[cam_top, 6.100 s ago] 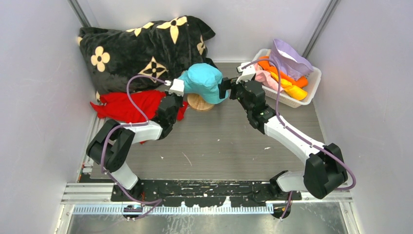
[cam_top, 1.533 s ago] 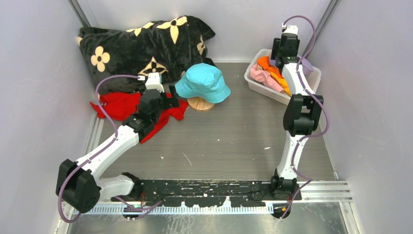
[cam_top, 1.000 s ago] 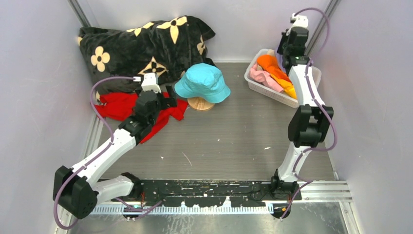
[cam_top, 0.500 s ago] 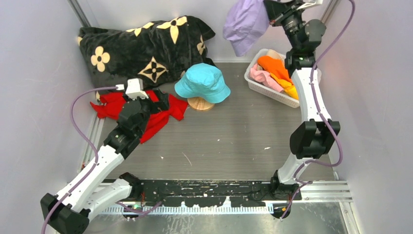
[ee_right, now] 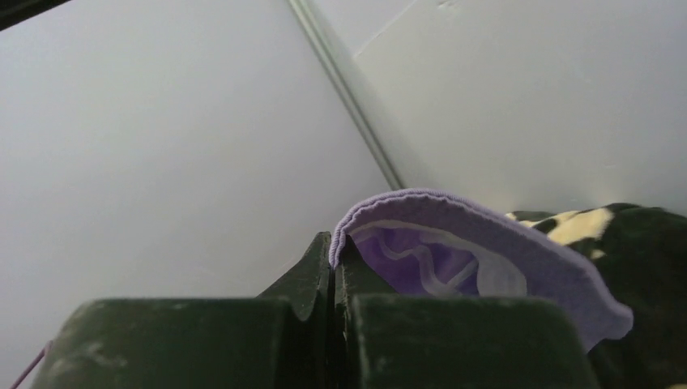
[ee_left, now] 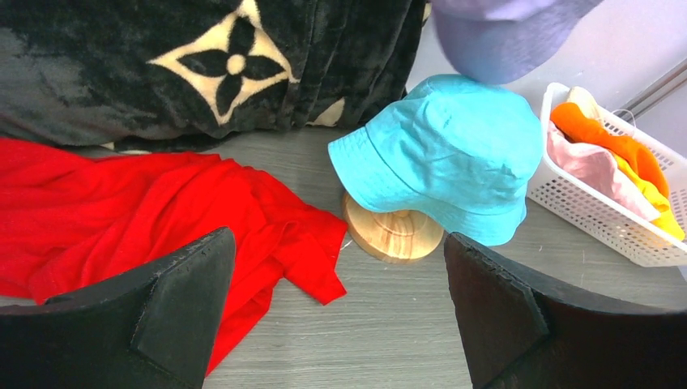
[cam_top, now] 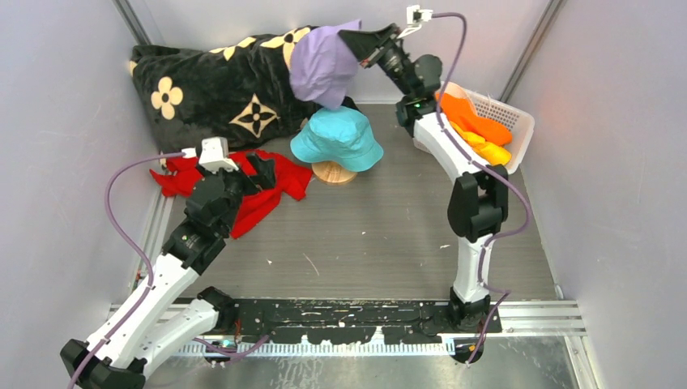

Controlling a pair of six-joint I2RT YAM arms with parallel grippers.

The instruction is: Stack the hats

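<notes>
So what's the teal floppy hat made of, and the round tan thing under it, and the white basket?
The teal floppy hat looks like soft matte cloth, maybe cotton: it sags and creases. The round tan stand under it seems smooth wood: grain lines show. The white basket looks like hard plastic, its wall a grid of small holes.

Hat (cam_top: pixel 338 136) on stand (cam_top: pixel 326 173), basket (cam_top: pixel 518 138) right, blanket (cam_top: pixel 212 87) behind, cloth (cam_top: pixel 285 185) left

left arm (cam_top: pixel 166 275) and right arm (cam_top: pixel 441 144) — white links, black joints, looping purple cables (cam_top: pixel 108 201), black fingers (ee_left: pixel 174 312)
</notes>
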